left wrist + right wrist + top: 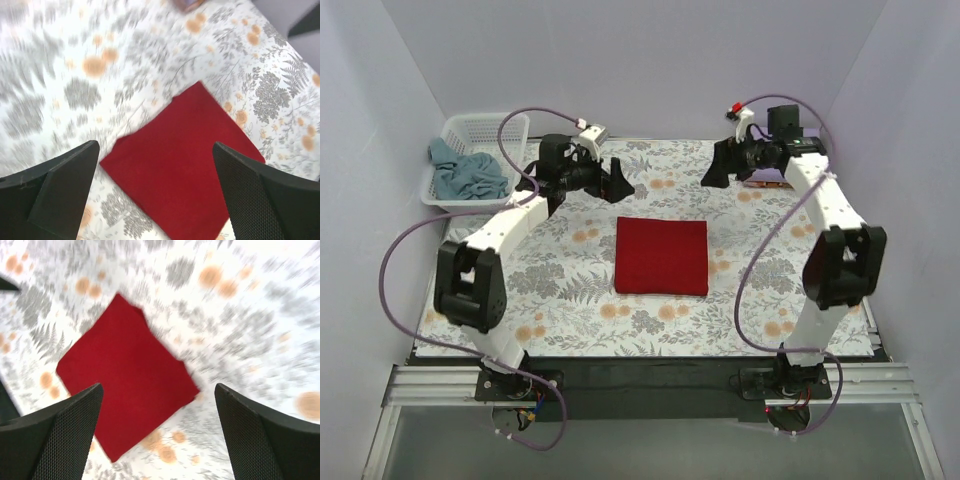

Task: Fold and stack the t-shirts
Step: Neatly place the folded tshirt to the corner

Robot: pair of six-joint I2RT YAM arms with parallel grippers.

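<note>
Released and empty: left pincer [619, 184], black fingers spread wide, raised off the table [560, 300] at about 11 o'clock from the deep red t-shirt [662, 256]. Likewise released and empty: right pincer [717, 170], fingers apart, raised at about 1 o'clock from that same shirt, well apart from the left pincer. Neither pincer touching the red cloth.

Deep red t-shirt folded into a flat, near-square pad, lying alone near the middle of the table, on the white floral-print table cloth [770, 300] with grey ferns and orange blossoms. Edges straight and tidy in the top view.

From the left wrist: red pad [185, 165] seen below and between the two dark fingers [55, 195], left pincer [155, 145] gaping, one corner of the pad pointing to 12 o'clock. From the right wrist: same pad [125, 390] turned like a diamond, right pincer [159, 387] gaping, mesh-textured fingers [265, 435] at 5 and 7 o'clock of the view. Floral print smeared by blur in both wrist views.

White plastic lattice basket [485, 122] at the 10 o'clock corner of the table, close to the wall. Inside it, dusty blue-grey t-shirt [468, 175], crumpled and unfolded, part of it lapping over the rim at 9 o'clock.

Large purple thing [767, 183] at 2 o'clock of the table, mostly hidden under the right arm; cannot tell what
</note>
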